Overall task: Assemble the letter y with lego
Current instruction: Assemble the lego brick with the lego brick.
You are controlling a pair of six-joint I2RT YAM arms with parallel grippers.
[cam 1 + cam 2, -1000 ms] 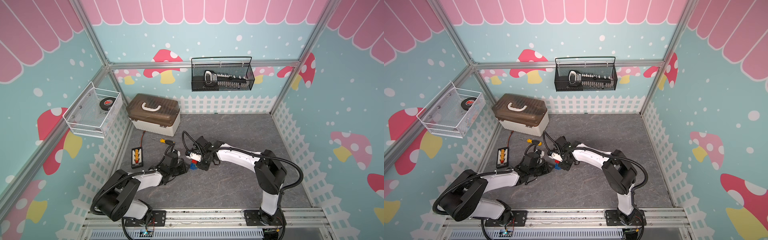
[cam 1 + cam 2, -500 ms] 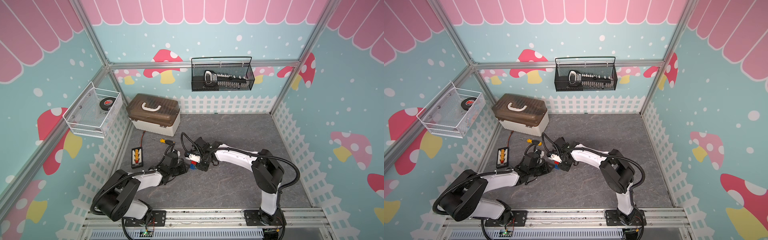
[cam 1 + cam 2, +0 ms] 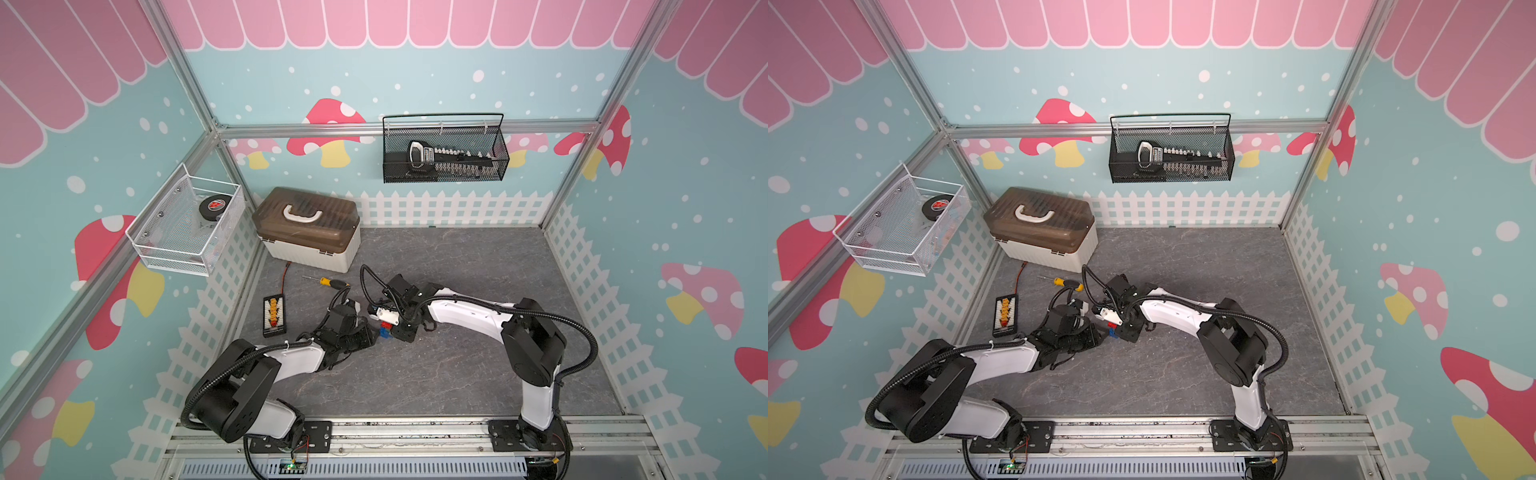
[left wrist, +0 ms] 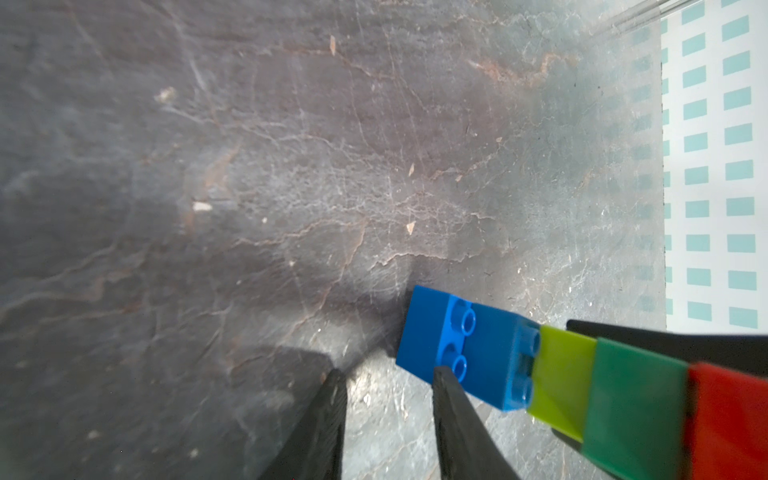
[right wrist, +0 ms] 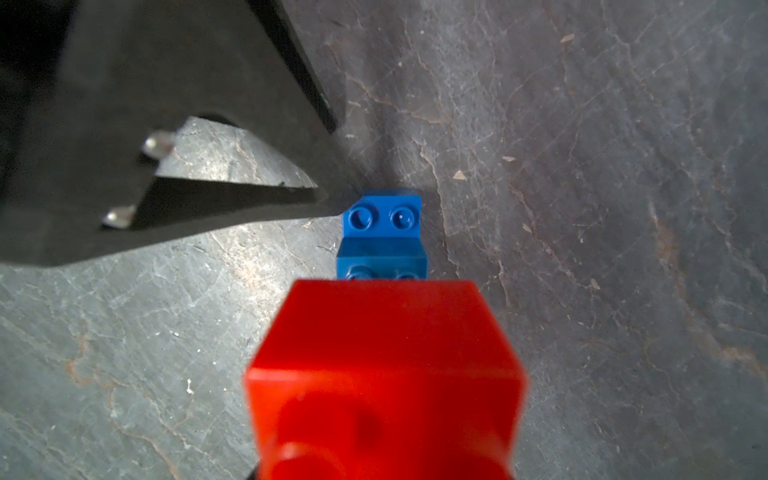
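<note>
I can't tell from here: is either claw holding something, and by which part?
The right gripper holds the letter y by its red end; its blue tail sticks out. The left gripper holds nothing.

A robot test cell is shown. Printed mushroom-and-fence walls (image 3: 415, 83) are framed by aluminium profiles (image 3: 291, 131), two robot arms (image 3: 465, 316) are bolted to a front rail (image 3: 415, 432), and a slate-patterned floor (image 3: 457, 257), a white wire basket (image 3: 220, 224), a black mesh basket (image 3: 498, 166) and a toolbox (image 3: 307, 235) are seen.
</note>
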